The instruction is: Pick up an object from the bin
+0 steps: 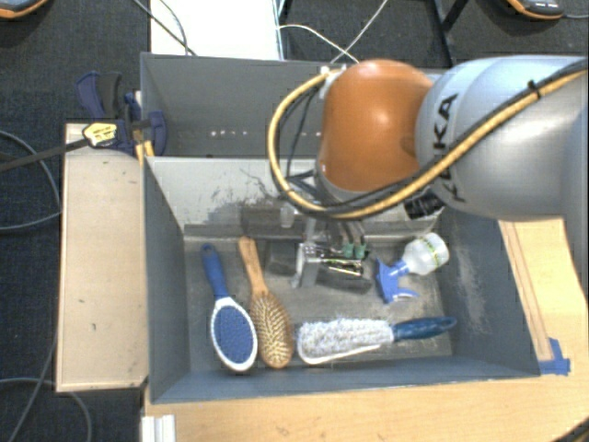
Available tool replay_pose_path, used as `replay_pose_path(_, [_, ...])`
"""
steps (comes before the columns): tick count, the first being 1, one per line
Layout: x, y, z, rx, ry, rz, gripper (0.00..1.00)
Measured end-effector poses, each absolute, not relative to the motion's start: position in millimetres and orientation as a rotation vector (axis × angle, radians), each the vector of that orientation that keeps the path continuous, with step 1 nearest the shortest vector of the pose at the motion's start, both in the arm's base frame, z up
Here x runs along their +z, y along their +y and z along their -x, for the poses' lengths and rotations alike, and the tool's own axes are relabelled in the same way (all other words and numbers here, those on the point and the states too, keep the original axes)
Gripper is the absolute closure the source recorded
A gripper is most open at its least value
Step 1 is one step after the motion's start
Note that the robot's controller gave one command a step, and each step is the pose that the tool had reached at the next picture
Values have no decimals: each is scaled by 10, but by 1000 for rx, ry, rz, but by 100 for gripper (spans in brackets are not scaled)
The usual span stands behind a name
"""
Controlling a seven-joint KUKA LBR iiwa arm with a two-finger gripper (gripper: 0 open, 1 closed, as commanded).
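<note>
My gripper (322,254) hangs under the orange wrist cover, low over the middle of the bin's back part. Directly beneath it lies a small dark flat object (342,276), partly hidden by it. Just to the right lies a blue and white spray head (408,267). To the left, a wooden hairbrush (265,316) lies with its handle pointing towards the back. In front of the gripper a white-bristled scrub brush with a blue handle (354,335) lies crosswise.
A blue-handled oval brush with a white rim (228,325) lies at the front left beside the wooden one. A dark grey block (265,219) sits against the back wall. The arm and its cables cover the bin's back right.
</note>
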State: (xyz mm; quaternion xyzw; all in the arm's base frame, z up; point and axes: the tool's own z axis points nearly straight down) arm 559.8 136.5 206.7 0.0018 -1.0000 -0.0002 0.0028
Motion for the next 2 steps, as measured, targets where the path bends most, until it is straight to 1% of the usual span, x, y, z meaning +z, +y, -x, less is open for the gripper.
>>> replay_pose_path(1, [2113,1356,-5616,-2,-3144,4,0])
replay_pose_path(2, [897,365,-4914,-3,-3127,-341,0])
